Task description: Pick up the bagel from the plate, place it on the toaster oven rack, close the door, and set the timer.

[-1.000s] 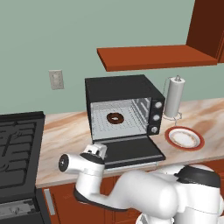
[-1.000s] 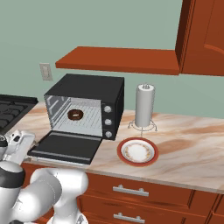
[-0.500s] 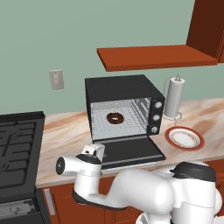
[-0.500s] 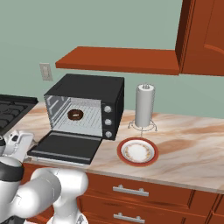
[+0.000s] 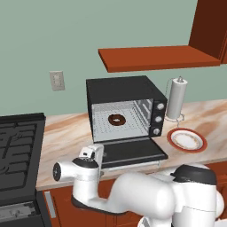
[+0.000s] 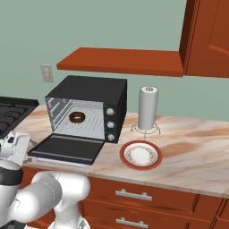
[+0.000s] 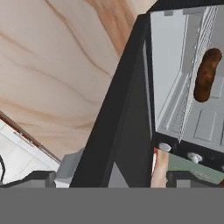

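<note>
The dark-brown bagel (image 5: 116, 119) (image 6: 77, 117) lies on the silver toaster oven rack (image 5: 133, 126) (image 6: 91, 125) inside the black oven. In the hand view the bagel (image 7: 206, 74) appears beside the rack's bars (image 7: 194, 57). The door (image 5: 133, 152) (image 6: 67, 149) hangs open, nearly flat over the counter's front. My gripper (image 5: 97, 155) (image 6: 21, 144) (image 7: 116, 179) is open at the door's front left corner, and the door's dark edge (image 7: 118, 118) runs between its fingertips. The red-rimmed plate (image 5: 186, 139) (image 6: 141, 155) sits bare to the right of the oven.
A white paper-towel roll (image 5: 176, 98) (image 6: 147, 108) stands behind the plate. The black stove (image 5: 17, 146) (image 6: 11, 112) lies to the left. A brown shelf (image 5: 155, 57) hangs above the oven, whose knobs (image 5: 156, 119) line its right side.
My hand has shifted slightly left and lower beside the open door. Bagel and plate have not moved, the door has tipped up slightly, and the gripper stays open.
</note>
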